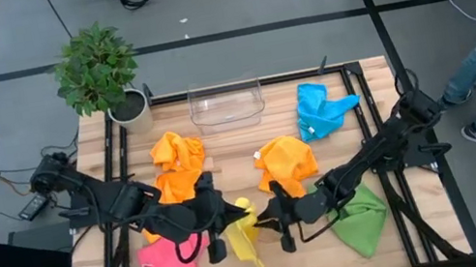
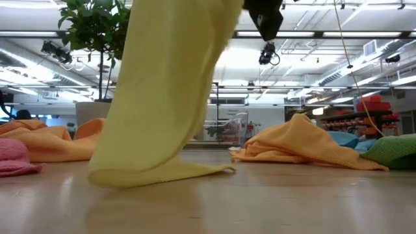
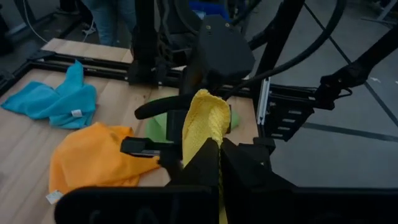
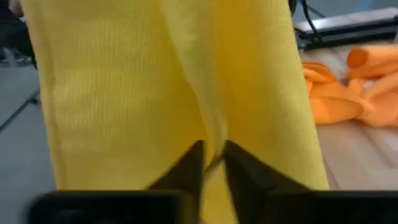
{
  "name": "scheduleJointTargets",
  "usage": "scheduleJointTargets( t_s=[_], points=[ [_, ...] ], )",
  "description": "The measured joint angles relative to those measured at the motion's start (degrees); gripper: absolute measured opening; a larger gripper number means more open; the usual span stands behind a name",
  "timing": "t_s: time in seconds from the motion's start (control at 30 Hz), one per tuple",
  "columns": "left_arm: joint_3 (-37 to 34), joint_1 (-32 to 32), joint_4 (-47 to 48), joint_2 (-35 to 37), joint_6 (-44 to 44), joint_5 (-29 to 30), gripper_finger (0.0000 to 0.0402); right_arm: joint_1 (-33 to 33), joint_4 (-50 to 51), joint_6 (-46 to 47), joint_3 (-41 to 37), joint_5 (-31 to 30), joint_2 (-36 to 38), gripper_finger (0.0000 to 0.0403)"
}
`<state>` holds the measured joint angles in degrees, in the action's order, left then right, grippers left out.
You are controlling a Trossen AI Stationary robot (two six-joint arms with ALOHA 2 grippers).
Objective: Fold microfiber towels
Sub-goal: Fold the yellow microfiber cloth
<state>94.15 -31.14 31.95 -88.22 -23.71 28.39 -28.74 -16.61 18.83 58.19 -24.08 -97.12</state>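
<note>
**Yellow towel lifted between both grippers**

Because it hangs limp from our grip, we judge the yellow towel [image 1: 244, 235] light and floppy, best pinched at corners. Near 6 o'clock on the table [image 1: 366, 81], the left gripper [image 1: 221, 217] clamps it; the right gripper [image 4: 213, 163] pinches its edge, nearly closed.

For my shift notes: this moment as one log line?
step: lifting yellow towel | left gripper: shut on towel | right gripper: closing on it | towel's lower edge on table

A potted plant [image 1: 97, 75] and clear plastic bin [image 1: 227, 104] stand along the table's [image 1: 375, 119] far edge
</note>
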Motion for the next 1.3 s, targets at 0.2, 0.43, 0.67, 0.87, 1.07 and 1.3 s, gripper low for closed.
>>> scheduleJointTargets(
  t_s=[0.2,0.43,0.67,0.87,1.07,1.3],
  points=[
    [0.00,-1.38,0.46,2.65,0.90,1.98,0.0012,0.44,8.28,-2.55,1.00,-0.96,8.91,0.0005],
    [0.09,-4.56,6.39,7.59,1.91,6.66,0.0011,3.69,46.24,-5.07,19.48,-0.51,17.66,0.0003],
    [0.04,-4.30,20.30,8.46,-0.43,10.39,0.0009,10.40,66.13,-11.94,38.34,-0.06,11.88,0.0002],
    [0.02,-0.59,35.46,9.74,-0.68,16.44,0.0007,18.61,66.61,-20.77,44.69,0.11,5.66,0.0001],
    [0.02,4.61,37.47,15.78,9.24,19.17,0.0007,24.33,66.91,-29.31,53.81,-0.79,3.04,0.0000],
    [-1.28,3.84,31.63,20.92,10.91,13.69,0.0006,21.58,73.81,-23.26,57.65,2.60,3.07,0.0000]
  ],
)
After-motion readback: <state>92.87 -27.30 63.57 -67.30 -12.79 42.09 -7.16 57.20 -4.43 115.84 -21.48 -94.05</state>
